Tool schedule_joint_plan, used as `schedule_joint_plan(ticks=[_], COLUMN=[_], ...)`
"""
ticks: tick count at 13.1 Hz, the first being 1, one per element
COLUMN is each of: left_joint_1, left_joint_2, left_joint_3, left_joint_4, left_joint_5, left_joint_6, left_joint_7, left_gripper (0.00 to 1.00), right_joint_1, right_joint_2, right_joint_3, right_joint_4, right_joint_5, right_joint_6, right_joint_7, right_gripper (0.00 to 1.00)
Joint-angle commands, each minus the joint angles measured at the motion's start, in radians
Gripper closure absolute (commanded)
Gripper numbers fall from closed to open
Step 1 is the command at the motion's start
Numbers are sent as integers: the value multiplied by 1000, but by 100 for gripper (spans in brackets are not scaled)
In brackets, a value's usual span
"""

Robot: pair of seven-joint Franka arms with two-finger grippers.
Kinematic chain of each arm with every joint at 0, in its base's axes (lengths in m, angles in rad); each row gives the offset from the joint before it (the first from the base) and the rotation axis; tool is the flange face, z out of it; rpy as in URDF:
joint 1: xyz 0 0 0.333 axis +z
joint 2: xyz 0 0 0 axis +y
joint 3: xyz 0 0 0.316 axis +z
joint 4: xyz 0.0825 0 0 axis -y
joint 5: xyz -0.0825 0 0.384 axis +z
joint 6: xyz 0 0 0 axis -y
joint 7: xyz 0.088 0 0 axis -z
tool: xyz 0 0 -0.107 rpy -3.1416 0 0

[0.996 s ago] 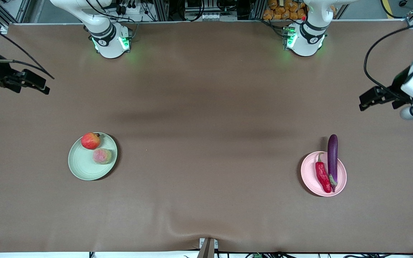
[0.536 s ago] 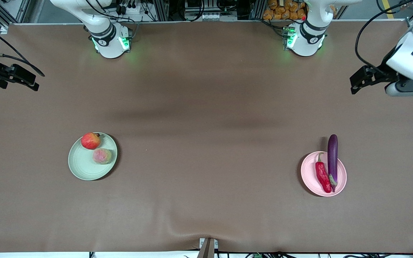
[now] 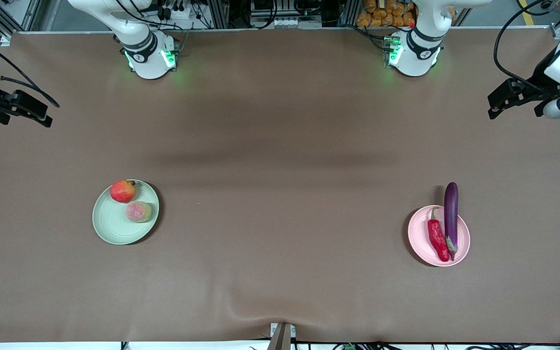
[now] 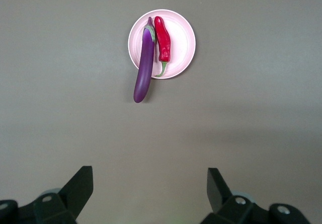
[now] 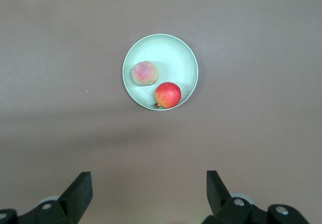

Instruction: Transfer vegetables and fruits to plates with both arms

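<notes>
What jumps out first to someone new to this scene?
Two loaded plates: a green plate toward the right arm's end holds a red fruit and a peach; a pink plate toward the left arm's end holds a chili and an eggplant overhanging its rim.

Glossy purple eggplant (image 3: pixel 450 210) and red chili (image 3: pixel 437 238) on smooth pink plate (image 3: pixel 463 239); matt brown table covering (image 3: pixel 280 170), slightly wrinkled.

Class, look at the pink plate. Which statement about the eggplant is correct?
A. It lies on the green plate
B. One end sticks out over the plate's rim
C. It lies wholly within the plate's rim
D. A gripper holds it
B: the eggplant lies beside the chili pepper on the pink plate, its rounded end sticking out past the rim over the table.
</notes>
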Motion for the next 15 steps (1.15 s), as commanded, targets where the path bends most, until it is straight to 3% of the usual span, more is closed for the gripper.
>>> schedule_joint_plan(ticks=[1, 15], left_joint_1=[-10, -3], left_joint_2=[-18, -1], left_joint_3=[1, 3], left_joint_4=[-13, 26], left_joint_5=[4, 6], left_joint_6=[-26, -95], left_joint_7=[21, 24], left_gripper=[0, 0], right_joint_1=[-18, -24], right_joint_2=[12, 12], right_joint_3=[12, 12], right_joint_4=[23, 16], right_joint_5=[20, 20], right_joint_6=[-8, -14], right_joint_7=[-15, -15], right_gripper=[0, 0])
